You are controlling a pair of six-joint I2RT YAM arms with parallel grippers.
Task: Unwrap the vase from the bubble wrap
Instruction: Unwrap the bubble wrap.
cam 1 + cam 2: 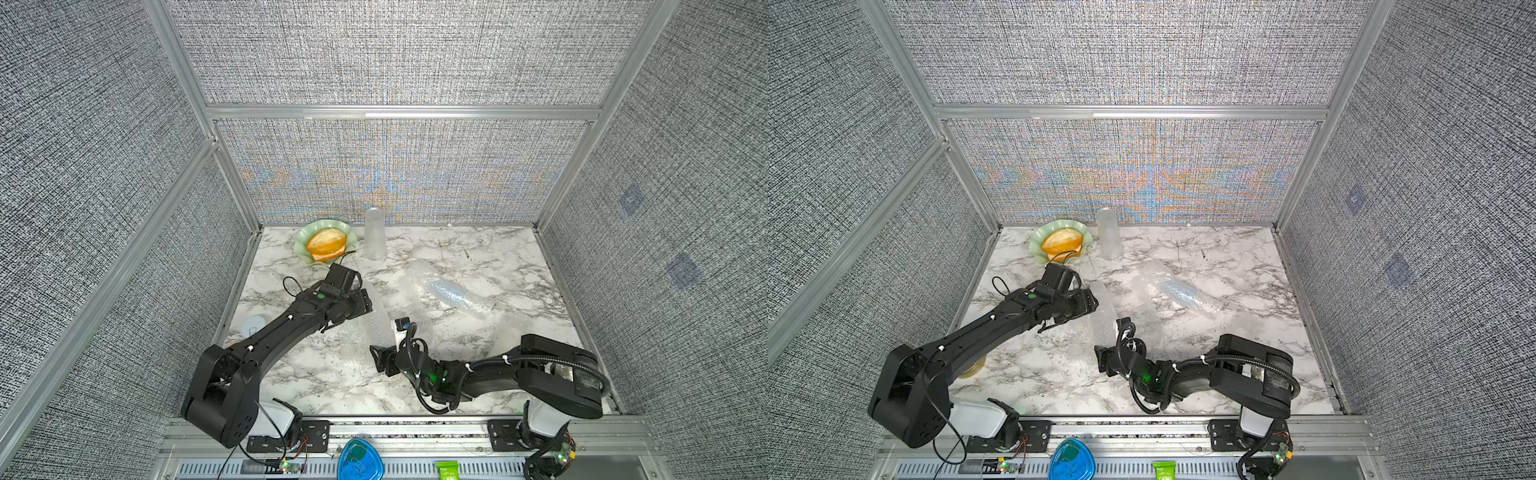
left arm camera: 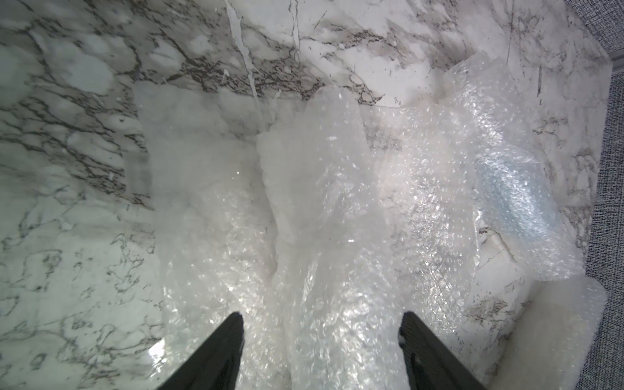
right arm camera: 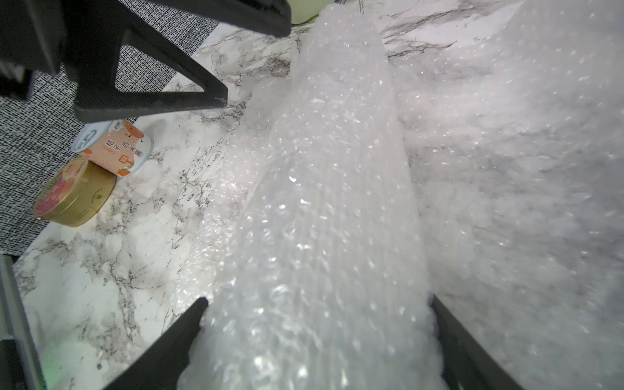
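Clear bubble wrap point(image 1: 415, 299) point(image 1: 1142, 299) lies spread and crumpled across the middle of the marble table. Of the vase only a pale bluish shape point(image 1: 451, 293) point(image 2: 513, 196) shows through the wrap's far right bundle. My left gripper point(image 1: 368, 301) point(image 1: 1094, 301) point(image 2: 320, 320) hangs over the wrap's left part, jaws apart, with a raised fold of wrap point(image 2: 320, 219) loose between them. My right gripper point(image 1: 376, 357) point(image 1: 1100, 359) point(image 3: 317, 304) is at the wrap's near edge. A puffy fold point(image 3: 324, 202) fills its jaws and presses against both fingers.
A green plate point(image 1: 303, 237) point(image 1: 1038, 241) with a bread roll stands at the back left, next to a tall frosted cylinder point(image 1: 374, 235) point(image 1: 1108, 235). An orange-labelled can point(image 3: 114, 148) and a gold tin point(image 3: 74, 196) point(image 1: 971, 368) sit by the left wall. Walls enclose three sides.
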